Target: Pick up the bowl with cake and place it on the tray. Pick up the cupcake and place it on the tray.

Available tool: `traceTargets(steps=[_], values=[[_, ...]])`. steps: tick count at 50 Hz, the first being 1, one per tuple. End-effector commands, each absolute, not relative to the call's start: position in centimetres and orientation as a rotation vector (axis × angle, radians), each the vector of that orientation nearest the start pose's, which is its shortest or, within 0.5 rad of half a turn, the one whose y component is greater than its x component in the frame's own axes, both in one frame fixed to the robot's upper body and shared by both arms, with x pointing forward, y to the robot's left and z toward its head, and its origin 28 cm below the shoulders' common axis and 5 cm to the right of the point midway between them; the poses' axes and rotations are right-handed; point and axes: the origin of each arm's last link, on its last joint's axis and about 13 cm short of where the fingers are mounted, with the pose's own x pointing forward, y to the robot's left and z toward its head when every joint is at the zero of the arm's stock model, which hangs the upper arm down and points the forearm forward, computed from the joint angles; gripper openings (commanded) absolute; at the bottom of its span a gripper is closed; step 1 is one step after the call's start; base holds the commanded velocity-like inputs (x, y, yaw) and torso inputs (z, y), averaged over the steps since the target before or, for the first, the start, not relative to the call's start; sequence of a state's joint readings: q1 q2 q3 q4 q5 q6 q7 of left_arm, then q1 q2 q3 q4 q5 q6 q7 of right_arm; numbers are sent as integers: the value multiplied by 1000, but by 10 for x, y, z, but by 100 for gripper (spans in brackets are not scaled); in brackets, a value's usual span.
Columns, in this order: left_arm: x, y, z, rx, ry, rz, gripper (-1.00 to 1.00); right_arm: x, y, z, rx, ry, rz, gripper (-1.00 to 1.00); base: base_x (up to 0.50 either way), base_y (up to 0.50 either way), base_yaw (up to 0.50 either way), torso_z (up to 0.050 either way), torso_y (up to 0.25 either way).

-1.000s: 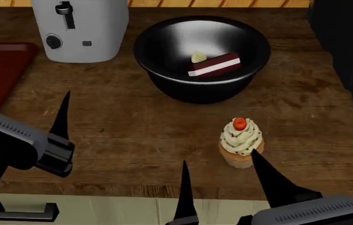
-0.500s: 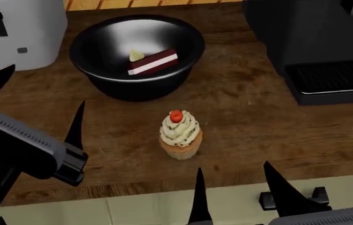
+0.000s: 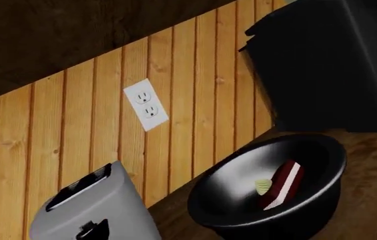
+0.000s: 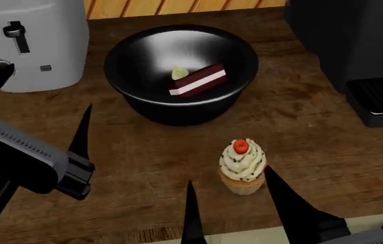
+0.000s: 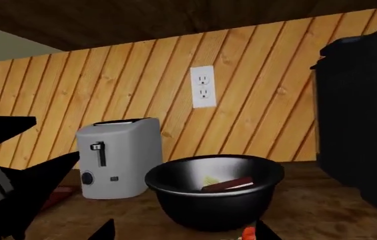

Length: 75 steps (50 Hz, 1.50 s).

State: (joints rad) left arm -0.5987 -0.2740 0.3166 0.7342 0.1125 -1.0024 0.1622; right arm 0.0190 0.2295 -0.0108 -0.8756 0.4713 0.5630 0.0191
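A: The large glossy black bowl [image 4: 181, 73] is sitting on the brown wooden counter [image 4: 313, 147], the layered red-brown cake slice [image 4: 198, 80] lying inside it, the cream-swirled, cherry-topped cupcake [image 4: 243, 168] standing just in front.

B: And the grippers?

A: Both are hanging near the counter's front edge, fingers spread apart, holding nothing. The right gripper [image 4: 235, 211] is flanking the cupcake; the left gripper [image 4: 39, 107] is waiting beside the white toaster [image 4: 32, 43].

B: Advice?

A: I'd be taking the bowl by its rim, keeping it level. Only the tray's edge is showing.
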Motion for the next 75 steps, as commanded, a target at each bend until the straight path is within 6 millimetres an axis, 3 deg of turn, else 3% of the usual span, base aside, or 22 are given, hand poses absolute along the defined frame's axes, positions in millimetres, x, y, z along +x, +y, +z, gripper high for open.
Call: traceTargets(steps=[1, 21, 36, 45, 65, 75], values=[[245, 209, 220, 457, -276, -236, 100, 171, -101, 156, 192, -322, 379, 100, 468, -224, 0, 0, 0], [237, 212, 218, 476, -272, -225, 100, 175, -102, 150, 185, -258, 384, 100, 232, -115, 0, 0, 1], [238, 211, 214, 484, -270, -225, 100, 177, -106, 117, 211, -182, 334, 100, 0, 0, 0, 0, 0], [237, 213, 214, 511, -283, -187, 100, 180, -106, 111, 226, -174, 352, 100, 0, 0, 0, 0, 0], [237, 212, 216, 512, -280, -192, 100, 218, -97, 108, 204, -108, 400, 100, 0, 0, 0, 0, 0], [238, 213, 216, 512, -276, -193, 100, 227, -100, 100, 211, -87, 372, 100, 0, 0, 0, 0, 0]])
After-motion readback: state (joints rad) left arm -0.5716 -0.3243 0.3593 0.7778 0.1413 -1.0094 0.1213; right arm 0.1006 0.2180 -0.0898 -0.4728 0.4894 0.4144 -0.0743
